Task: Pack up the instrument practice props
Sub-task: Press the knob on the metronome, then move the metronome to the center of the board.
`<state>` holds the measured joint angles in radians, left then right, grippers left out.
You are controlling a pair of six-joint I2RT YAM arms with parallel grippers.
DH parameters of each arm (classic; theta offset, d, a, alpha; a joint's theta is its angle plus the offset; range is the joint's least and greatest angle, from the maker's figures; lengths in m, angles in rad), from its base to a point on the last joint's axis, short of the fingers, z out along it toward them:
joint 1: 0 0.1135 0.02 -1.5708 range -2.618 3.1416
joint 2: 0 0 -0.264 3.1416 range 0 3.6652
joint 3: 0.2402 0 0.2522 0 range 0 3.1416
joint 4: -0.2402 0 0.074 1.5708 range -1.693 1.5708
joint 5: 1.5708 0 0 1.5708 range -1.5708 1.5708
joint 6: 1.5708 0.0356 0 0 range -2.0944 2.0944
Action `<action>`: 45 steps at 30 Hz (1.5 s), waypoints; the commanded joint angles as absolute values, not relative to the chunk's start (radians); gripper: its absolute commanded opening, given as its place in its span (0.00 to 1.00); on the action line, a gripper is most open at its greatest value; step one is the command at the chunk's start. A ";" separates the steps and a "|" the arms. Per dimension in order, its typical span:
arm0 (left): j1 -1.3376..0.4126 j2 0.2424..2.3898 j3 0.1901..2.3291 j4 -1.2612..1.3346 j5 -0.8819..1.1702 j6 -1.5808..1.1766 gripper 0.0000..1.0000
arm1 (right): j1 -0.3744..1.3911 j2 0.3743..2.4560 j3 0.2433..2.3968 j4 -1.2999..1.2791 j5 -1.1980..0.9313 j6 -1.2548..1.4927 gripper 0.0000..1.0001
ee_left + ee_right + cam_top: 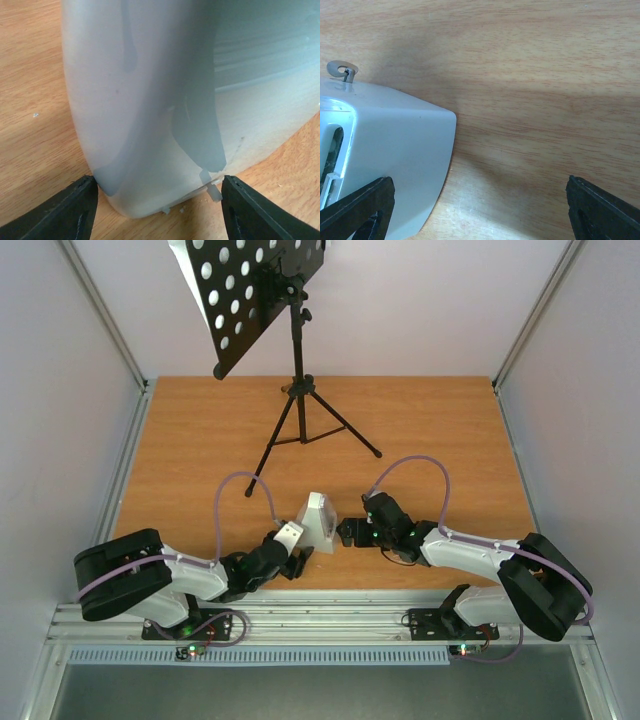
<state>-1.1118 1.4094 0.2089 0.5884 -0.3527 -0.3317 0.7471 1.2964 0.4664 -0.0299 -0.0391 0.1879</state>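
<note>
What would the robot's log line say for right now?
left gripper: jaws astride metronome, grip unclear | right gripper: open, beside metronome | music stand: upright, untouched

- I can read no text, label, brand or number in any of my three views.
- The metronome [150, 100] fills the left wrist view with plain white casing. In the right wrist view, its corner at the lower left is just as bare of lettering.
- In the top view, the music stand desk [245, 300] at the upper left carries only round holes.
- The white sheet [185, 270] shows me just an edge behind that desk, so I cannot make out any print on it.
</note>
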 commanded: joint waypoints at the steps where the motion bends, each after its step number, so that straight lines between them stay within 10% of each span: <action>1: -1.115 1.428 0.201 0.669 -0.364 -0.307 0.67 | 0.756 1.292 0.463 -0.004 -0.044 0.204 0.95; 12: -1.115 1.316 0.175 0.639 -0.365 -0.312 0.98 | 0.756 1.235 0.472 -0.059 -0.018 0.181 0.95; 28: -1.040 0.480 0.294 -0.172 -0.273 -0.373 0.99 | 0.753 0.894 0.502 -0.373 0.105 0.144 0.99; 34: -0.850 0.592 0.297 -0.063 0.098 -0.456 0.99 | 0.752 0.791 0.522 -0.444 0.114 0.154 0.98; 45: -0.681 0.811 0.230 0.184 0.128 -0.577 0.99 | 0.752 0.654 0.556 -0.607 0.153 0.128 0.98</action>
